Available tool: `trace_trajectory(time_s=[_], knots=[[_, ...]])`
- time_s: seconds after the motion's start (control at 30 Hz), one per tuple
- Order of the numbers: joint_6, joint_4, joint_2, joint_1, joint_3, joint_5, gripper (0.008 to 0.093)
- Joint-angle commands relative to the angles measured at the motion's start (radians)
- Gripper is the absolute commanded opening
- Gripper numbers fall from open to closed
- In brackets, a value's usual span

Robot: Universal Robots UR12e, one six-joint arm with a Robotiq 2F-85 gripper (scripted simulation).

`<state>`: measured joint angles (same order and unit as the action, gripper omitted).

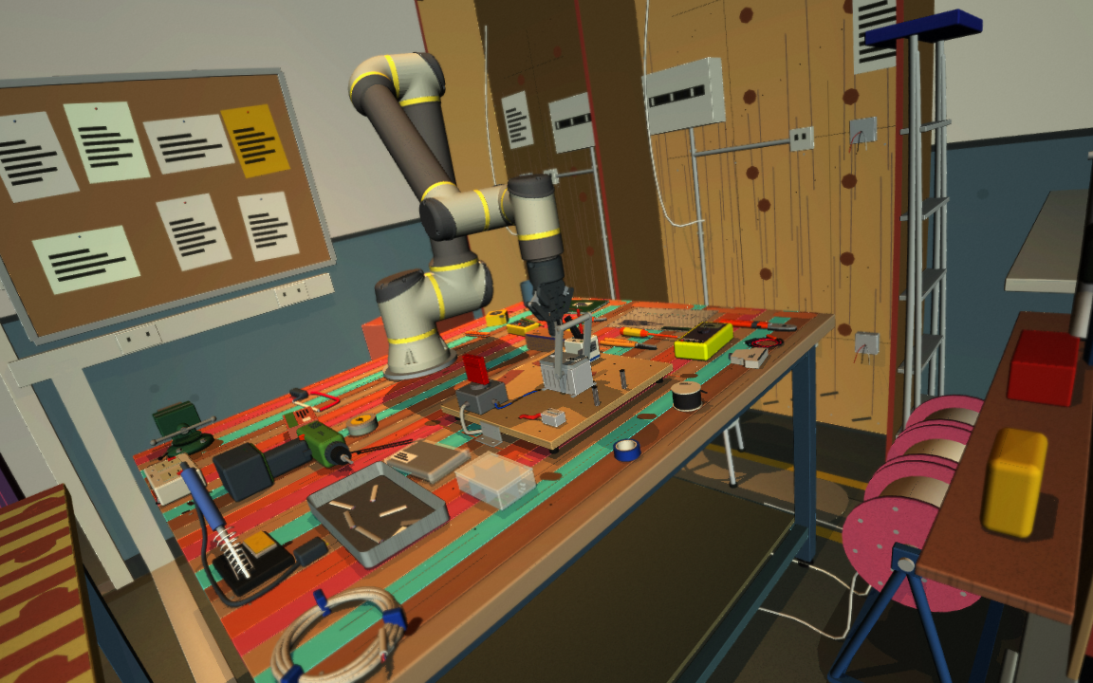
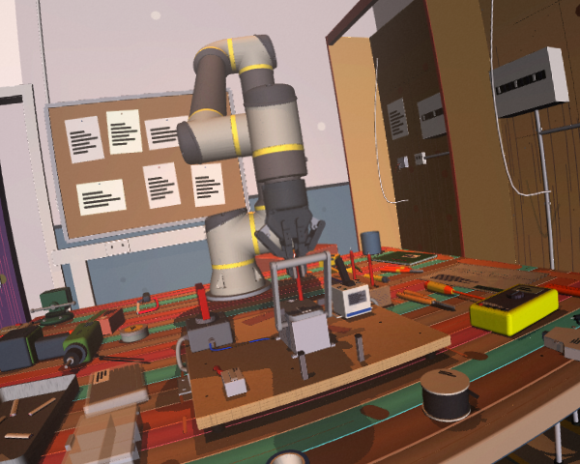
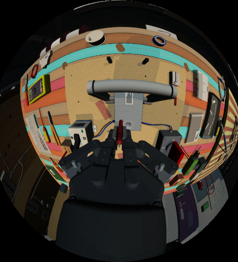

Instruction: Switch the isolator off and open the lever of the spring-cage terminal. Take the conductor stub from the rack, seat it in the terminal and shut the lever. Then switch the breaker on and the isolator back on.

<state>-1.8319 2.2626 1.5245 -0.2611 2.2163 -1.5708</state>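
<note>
My gripper (image 2: 294, 261) (image 3: 119, 140) (image 1: 552, 318) hangs over the wooden board, just behind the grey hoop guard (image 2: 300, 279) that arches over the grey terminal box (image 2: 306, 329) (image 3: 128, 110). A red conductor stub (image 2: 298, 285) (image 3: 119, 132) points straight down from the fingers toward the top of the terminal. The isolator (image 2: 208, 329) (image 3: 171, 147), a grey box with a red handle, stands to the left on the board. The white breaker (image 2: 351, 298) (image 3: 79, 133) sits to the right of the terminal. The small white rack (image 2: 233, 382) is near the board's front edge. The gripper is closed, holding the stub.
Behind the board stand the arm's base (image 2: 235, 259) and a corkboard on the wall. Screwdrivers and a yellow meter (image 2: 513, 308) lie to the right. A black wire spool (image 2: 445, 394) sits in front. A drill, tray and boxes crowd the left side.
</note>
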Motion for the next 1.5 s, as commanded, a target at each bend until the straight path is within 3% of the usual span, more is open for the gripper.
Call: trace_trajectory(time_s=[0.0,0.57,1.0,1.47], knots=[[0.0,0.0,0.0,0.0,-0.001,0.0,0.008],[0.0,0.001,0.0,0.0,-0.001,0.0,0.008],[0.0,0.001,0.0,0.0,-0.001,0.0,0.032],[0.0,-0.004,0.003,0.0,-0.003,0.0,0.032]])
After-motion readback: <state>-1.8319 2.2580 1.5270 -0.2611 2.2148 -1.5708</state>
